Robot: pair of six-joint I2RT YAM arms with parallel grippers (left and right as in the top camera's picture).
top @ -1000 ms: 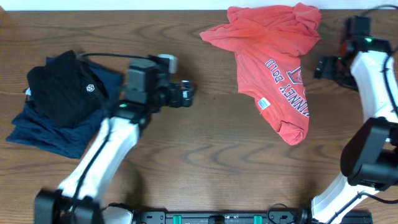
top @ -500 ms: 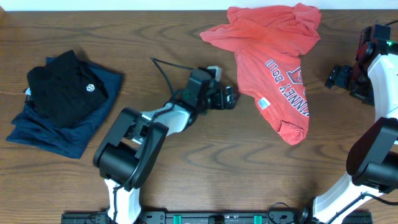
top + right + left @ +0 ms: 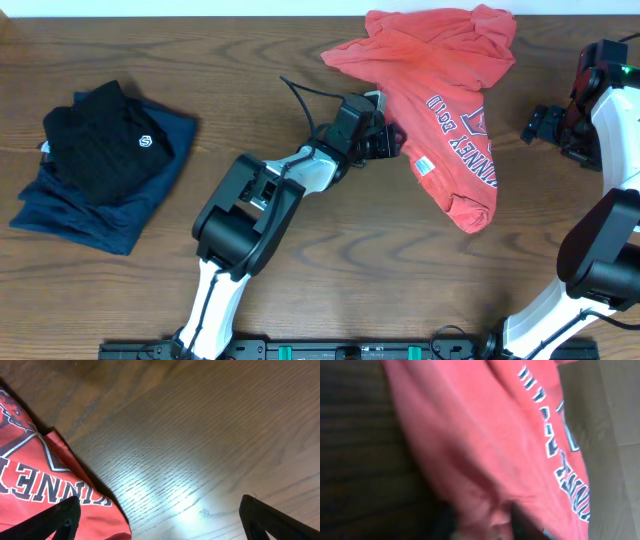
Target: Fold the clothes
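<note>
**Mia:** What changed just now?

**Sam:** The left claw (image 3: 392, 140) was over the bare table, wide open. Then it went across the surface (image 3: 330, 260) to the left edge of the red T-shirt (image 3: 445, 70).

**Mia:** Did it grab it?

**Sam:** Up close the picture was blurry. But its fingers (image 3: 524, 522) were squeezed in with a bump of red cloth between them. I think it had pinched the shirt.

**Mia:** So the folding had begun?

**Sam:** Only the first grab. From above, the shirt lay all scrunched, from the middle to the far edge. No fold was made yet.

**Mia:** And the right claw (image 3: 160, 505)?

**Sam:** It was wide open and held nothing. Its own camera showed bare wood between its fingers, with the shirt's letters just beside. Only the top view showed the black top on the blue one (image 3: 90, 215), far left.
</note>
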